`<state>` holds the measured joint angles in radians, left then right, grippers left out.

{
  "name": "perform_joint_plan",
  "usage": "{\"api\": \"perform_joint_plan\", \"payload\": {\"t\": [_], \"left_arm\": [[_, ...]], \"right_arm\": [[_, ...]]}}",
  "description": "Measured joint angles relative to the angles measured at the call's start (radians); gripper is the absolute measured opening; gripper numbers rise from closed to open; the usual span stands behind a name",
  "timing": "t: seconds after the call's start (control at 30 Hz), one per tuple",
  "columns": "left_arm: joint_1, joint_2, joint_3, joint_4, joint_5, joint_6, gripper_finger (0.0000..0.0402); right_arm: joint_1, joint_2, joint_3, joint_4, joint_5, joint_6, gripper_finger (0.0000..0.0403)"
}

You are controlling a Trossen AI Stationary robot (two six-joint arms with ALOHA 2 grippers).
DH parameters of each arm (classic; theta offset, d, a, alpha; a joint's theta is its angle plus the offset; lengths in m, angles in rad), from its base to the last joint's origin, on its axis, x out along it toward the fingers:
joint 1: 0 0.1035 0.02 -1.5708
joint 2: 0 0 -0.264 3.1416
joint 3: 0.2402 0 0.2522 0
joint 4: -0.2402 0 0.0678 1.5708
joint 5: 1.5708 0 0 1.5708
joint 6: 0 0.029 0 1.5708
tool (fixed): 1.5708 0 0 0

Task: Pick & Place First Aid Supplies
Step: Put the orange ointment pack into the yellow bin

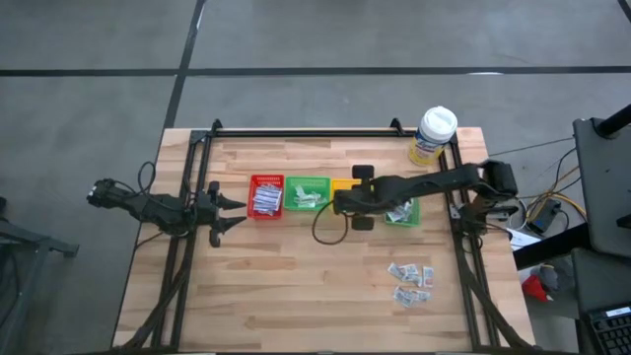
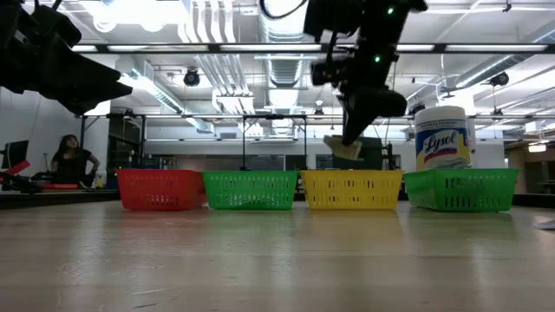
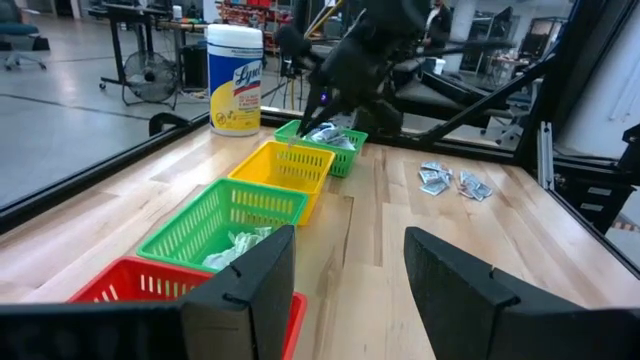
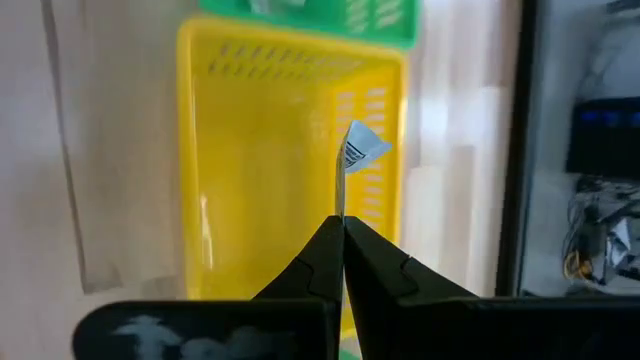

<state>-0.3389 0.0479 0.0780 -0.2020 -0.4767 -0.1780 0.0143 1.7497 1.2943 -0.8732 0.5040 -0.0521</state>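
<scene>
My right gripper (image 4: 342, 222) is shut on a small white printed packet (image 4: 357, 152), one of the first aid supplies, above the yellow tray (image 4: 270, 140). In the low view the packet (image 2: 343, 148) hangs just over that tray (image 2: 351, 189). More supplies lie in the red tray (image 1: 266, 197), the green tray (image 1: 308, 192) and the right-hand green tray (image 1: 404, 212). A loose pile of packets (image 1: 411, 280) rests flat on the table near the right front. My left gripper (image 3: 345, 280) waits open at the table's left, beside the red tray. My right gripper pinches the packet by one edge (image 4: 340, 200) between its two fingertips. The fingers slant down from the table's right side. The packet is seen edge-on, sticking out beyond the tips and clear of the yellow tray.
A white-lidded, yellow-labelled tub (image 1: 434, 135) stands at the far right corner. A black frame rail (image 1: 306, 131) runs along the far edge, with side rails left and right. Bare wood lies in front of the tray row.
</scene>
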Motion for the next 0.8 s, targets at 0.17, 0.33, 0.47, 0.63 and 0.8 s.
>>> {"api": "perform_joint_plan", "payload": {"t": [0.17,0.33,0.47,0.63,0.8], "left_arm": [[0.0,0.0,0.0,0.0,0.0,0.0,0.0188],[0.0,0.0,0.0,0.0,0.0,-0.001,0.0188],[0.0,0.0,0.0,0.0,0.0,-0.001,0.0188],[0.0,0.0,0.0,0.0,0.0,-0.002,0.0188],[0.0,0.001,0.0,0.0,0.0,-0.002,0.0188]], "right_arm": [[-0.047,0.066,0.028,-0.036,-0.079,-0.037,0.0008],[-0.09,0.1,0.027,-0.036,-0.123,-0.053,0.0008],[-0.117,0.116,0.025,-0.033,-0.157,-0.061,0.0008],[-0.142,0.129,0.022,-0.031,-0.191,-0.064,0.0008],[-0.145,0.129,0.021,-0.029,-0.192,-0.083,0.0008]]}}
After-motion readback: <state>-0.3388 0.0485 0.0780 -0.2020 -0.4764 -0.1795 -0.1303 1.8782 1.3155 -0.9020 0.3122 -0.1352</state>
